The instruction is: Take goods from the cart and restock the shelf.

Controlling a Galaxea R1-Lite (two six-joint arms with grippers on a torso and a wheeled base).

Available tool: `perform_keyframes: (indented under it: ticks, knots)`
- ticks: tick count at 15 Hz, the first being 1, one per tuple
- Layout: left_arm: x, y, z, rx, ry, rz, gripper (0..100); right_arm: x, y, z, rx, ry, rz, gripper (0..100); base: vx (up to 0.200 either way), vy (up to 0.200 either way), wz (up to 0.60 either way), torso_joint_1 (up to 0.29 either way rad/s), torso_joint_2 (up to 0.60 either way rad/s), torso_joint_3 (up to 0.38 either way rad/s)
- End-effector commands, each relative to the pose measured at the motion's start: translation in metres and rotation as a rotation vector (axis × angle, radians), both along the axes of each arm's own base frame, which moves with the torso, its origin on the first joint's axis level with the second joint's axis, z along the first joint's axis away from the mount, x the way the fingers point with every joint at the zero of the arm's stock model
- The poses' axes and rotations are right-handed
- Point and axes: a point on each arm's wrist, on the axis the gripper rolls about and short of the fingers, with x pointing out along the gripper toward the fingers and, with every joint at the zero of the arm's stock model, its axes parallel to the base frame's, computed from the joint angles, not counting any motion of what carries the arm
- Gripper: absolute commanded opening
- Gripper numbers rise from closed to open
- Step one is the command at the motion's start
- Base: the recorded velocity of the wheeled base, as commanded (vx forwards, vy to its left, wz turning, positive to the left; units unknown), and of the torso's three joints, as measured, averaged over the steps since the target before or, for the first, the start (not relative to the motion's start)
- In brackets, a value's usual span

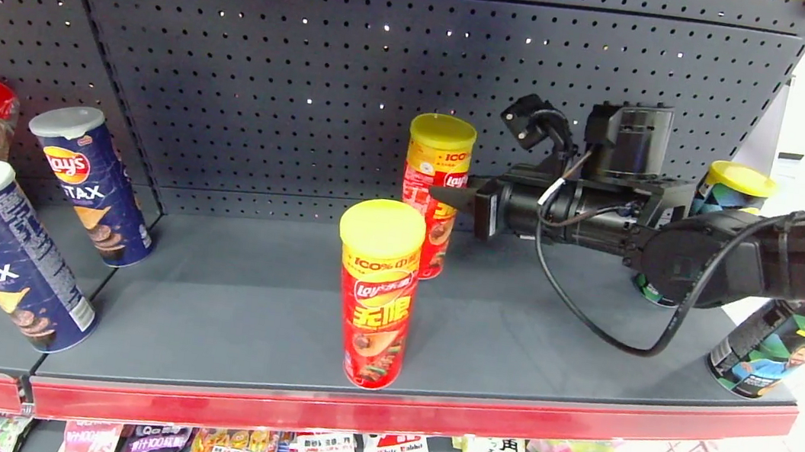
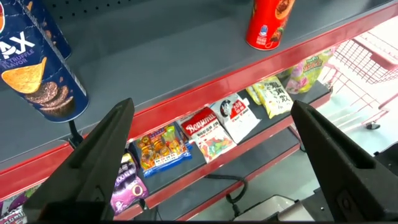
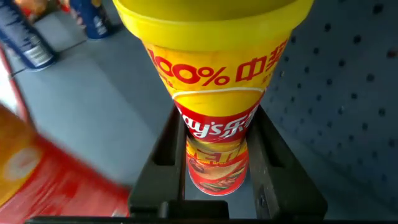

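Right wrist view: rear red can (image 3: 217, 124), yellow lid on, upright at back of shelf (image 3: 93, 106), just beside pegboard wall (image 3: 348, 93). Right gripper (image 3: 217, 177) closed on can's mid to upper body, fingers (image 3: 169, 158) against both sides; base looks still just above shelf board. Judged: placing still under way for this can; lowering, release + pull-back left.

Head view: front red can (image 1: 375, 292), same type, stands near shelf's red lip, well apart from rear one, so at least one looks stocked already. Blue cans (image 1: 94, 182) to left, on adjoining board. Green cans (image 1: 771, 352) at right end, one partly behind arm. Much bare board between groups, so prob. more stock to go.

Containers: all cans lidded, contents hidden. Cart (image 2: 367, 56), pink wire, off to right beside shelf; can't tell what's in it. Lower shelf (image 2: 311, 99) holds snack packets (image 2: 211, 134) in a row.

Left gripper (image 2: 211, 106) spread wide, holds nothing, hangs out in front of red lip.
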Motion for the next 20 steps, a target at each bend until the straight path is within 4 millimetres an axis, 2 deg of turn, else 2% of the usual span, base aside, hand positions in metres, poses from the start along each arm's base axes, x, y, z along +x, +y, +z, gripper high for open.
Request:
perform_keyframes:
  ticks: [1,10,20]
  knots:
    - [0.0012,-0.0004,-0.0005,0.003,0.010,-0.001,100,0.0031,0.0080,-0.0078,-0.007,0.013,0.012,0,0.000,0.000,0.00,0.000,0.00,0.000]
    - [0.0015,-0.0005,-0.0008,0.003,0.012,-0.003,100,0.0054,0.0154,-0.0169,-0.021,0.028,0.003,0,0.000,0.000,0.00,0.000,0.00,0.000]
    - [0.0014,-0.0005,-0.0018,0.004,0.015,-0.001,100,0.0069,0.0174,-0.0154,-0.019,0.019,-0.006,0,0.000,0.000,0.00,0.000,0.00,0.000]
